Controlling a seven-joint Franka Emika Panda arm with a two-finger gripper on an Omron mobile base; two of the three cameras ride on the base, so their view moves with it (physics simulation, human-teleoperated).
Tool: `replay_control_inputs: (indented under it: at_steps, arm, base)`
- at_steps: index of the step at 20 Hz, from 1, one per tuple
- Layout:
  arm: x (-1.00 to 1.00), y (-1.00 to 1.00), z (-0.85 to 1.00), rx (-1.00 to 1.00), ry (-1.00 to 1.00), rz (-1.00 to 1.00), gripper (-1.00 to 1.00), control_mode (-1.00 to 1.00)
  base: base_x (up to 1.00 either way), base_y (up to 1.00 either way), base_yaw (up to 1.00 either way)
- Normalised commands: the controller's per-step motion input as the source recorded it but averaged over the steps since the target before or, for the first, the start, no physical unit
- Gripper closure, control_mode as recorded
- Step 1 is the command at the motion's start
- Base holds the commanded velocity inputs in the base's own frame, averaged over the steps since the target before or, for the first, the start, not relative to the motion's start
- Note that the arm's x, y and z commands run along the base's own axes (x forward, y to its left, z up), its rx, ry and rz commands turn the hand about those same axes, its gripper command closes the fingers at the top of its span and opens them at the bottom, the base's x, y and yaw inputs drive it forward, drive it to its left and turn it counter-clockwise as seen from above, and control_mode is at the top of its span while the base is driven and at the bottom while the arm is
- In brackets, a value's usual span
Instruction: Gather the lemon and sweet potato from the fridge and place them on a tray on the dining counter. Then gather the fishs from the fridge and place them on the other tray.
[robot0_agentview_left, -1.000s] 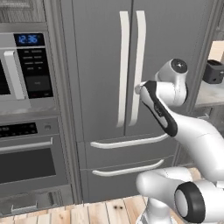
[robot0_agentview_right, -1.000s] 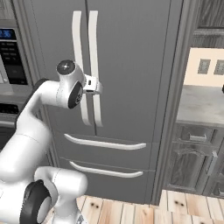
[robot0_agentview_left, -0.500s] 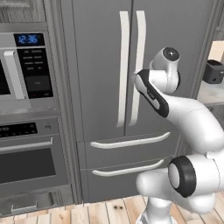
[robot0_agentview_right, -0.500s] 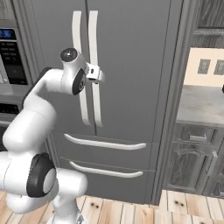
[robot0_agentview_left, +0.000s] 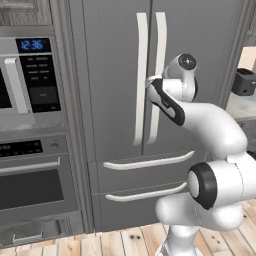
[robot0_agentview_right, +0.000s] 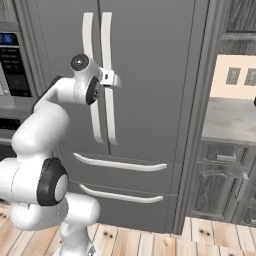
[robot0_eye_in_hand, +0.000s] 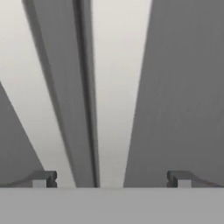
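Note:
The tall grey fridge (robot0_agentview_left: 205, 60) (robot0_agentview_right: 150, 75) stands with both doors and both drawers shut, so the lemon, sweet potato and fish are hidden. The trays and dining counter are out of view. My gripper (robot0_agentview_left: 149, 83) (robot0_agentview_right: 115, 80) is open at mid-height of the right door's pale handle (robot0_agentview_left: 160, 45) (robot0_agentview_right: 106, 45). In the hand view the gripper (robot0_eye_in_hand: 111, 179) has its fingertips (robot0_eye_in_hand: 43, 178) spread wide, and the right handle (robot0_eye_in_hand: 118, 87) runs up between them. The left handle (robot0_eye_in_hand: 41, 87) lies just outside, past the dark door seam. I cannot tell whether a finger touches the handle.
A built-in microwave (robot0_agentview_left: 30, 75) and oven (robot0_agentview_left: 35, 175) fill the wall left of the fridge. To the right, a counter (robot0_agentview_right: 230, 120) over grey cabinets (robot0_agentview_right: 220, 185) carries a dark toaster (robot0_agentview_left: 244, 82). Wooden floor (robot0_agentview_right: 150, 242) lies below.
The arm has lifted and reached in, carrying the hand up and slightly left until it is at the right door handle. The jaws have stayed open. The fridge is unchanged.

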Motion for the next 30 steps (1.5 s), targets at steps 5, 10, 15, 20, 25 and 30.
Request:
replay_control_inputs:
  at_steps: [5,10,15,20,25,30]
  arm:
    - [0.59,0.0,0.09,0.0,-0.03,0.0,-1.0,-1.0]
    - [0.63,-0.02,0.03,0.0,0.0,0.01,-1.0,-1.0]
    - [0.48,-0.01,0.0,0.0,-0.01,0.02,-1.0,-1.0]
    - [0.54,0.0,0.0,0.0,0.0,0.04,1.0,-1.0]
    - [0.13,-0.04,-0.02,0.0,0.02,0.02,1.0,-1.0]
    - [-0.26,-0.55,0.0,0.01,0.0,-0.05,1.0,-1.0]
  base:
    - [0.0,0.0,0.0]
    - [0.0,0.0,0.0]
    - [0.0,0.0,0.0]
    - [0.0,0.0,0.0]
    - [0.0,0.0,0.0]
    - [0.0,0.0,0.0]
